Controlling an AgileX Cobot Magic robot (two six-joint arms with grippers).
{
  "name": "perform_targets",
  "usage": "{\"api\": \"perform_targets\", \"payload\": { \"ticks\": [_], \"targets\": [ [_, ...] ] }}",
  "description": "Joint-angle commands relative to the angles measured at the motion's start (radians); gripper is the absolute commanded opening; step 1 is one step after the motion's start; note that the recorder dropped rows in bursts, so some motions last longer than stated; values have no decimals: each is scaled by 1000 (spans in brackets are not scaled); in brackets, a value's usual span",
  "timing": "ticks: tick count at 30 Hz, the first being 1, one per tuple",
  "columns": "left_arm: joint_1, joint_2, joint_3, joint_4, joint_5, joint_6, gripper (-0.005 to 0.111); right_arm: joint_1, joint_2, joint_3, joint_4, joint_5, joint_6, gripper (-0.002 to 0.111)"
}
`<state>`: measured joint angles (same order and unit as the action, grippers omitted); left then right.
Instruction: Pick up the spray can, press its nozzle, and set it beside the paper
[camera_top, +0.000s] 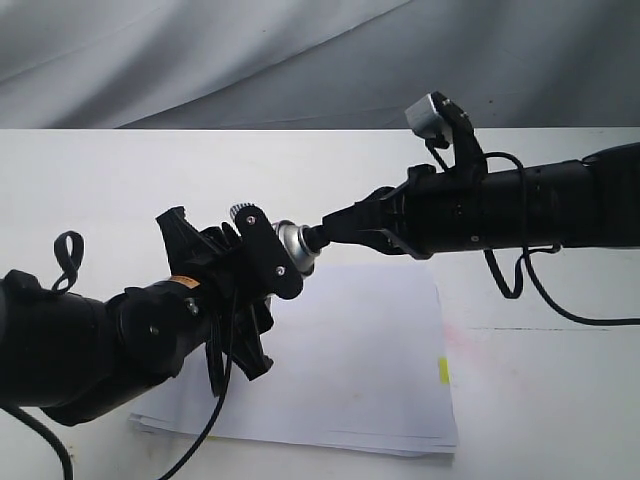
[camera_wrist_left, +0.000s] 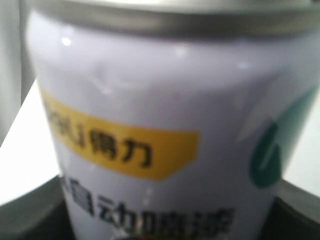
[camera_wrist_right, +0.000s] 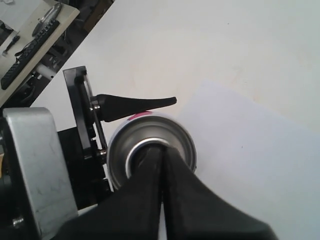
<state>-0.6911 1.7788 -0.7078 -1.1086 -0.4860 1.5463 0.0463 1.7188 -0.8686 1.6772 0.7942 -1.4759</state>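
Note:
The spray can (camera_top: 293, 246) hangs above the table, tipped so that its shiny dome points right, with my left gripper (camera_top: 262, 258) shut on its body. Its white side with a yellow label and a teal dot fills the left wrist view (camera_wrist_left: 165, 125). My right gripper (camera_top: 318, 237) is shut, its tips (camera_wrist_right: 161, 147) set against the middle of the dome (camera_wrist_right: 120, 150). They cover the black nozzle. One left finger (camera_wrist_right: 135, 103) lies along the can. The white paper (camera_top: 360, 360) lies on the table under both grippers, its yellow tab (camera_top: 443, 370) at the right edge.
The white table (camera_top: 100, 190) runs back to a grey cloth backdrop (camera_top: 200, 60). A faint pink stain (camera_top: 462, 335) marks the table right of the paper. Beyond the table's edge stands a side desk with a keyboard (camera_wrist_right: 30, 47).

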Motion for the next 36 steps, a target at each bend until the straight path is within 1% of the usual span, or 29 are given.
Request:
{"api": "perform_targets", "payload": {
  "ticks": [1, 13, 17, 36],
  "targets": [
    [-7, -8, -10, 1, -29, -1, 0, 4, 34, -7, 23, 26, -13, 0],
    [-7, -8, -10, 1, -29, -1, 0, 4, 38, -7, 41, 60, -27, 0],
    [-7, -8, -10, 1, -29, -1, 0, 37, 38, -7, 38, 21, -42, 0],
    [-7, -8, -10, -5, -29, -1, 0, 35, 38, -7, 38, 14, -42, 0]
  ]
}}
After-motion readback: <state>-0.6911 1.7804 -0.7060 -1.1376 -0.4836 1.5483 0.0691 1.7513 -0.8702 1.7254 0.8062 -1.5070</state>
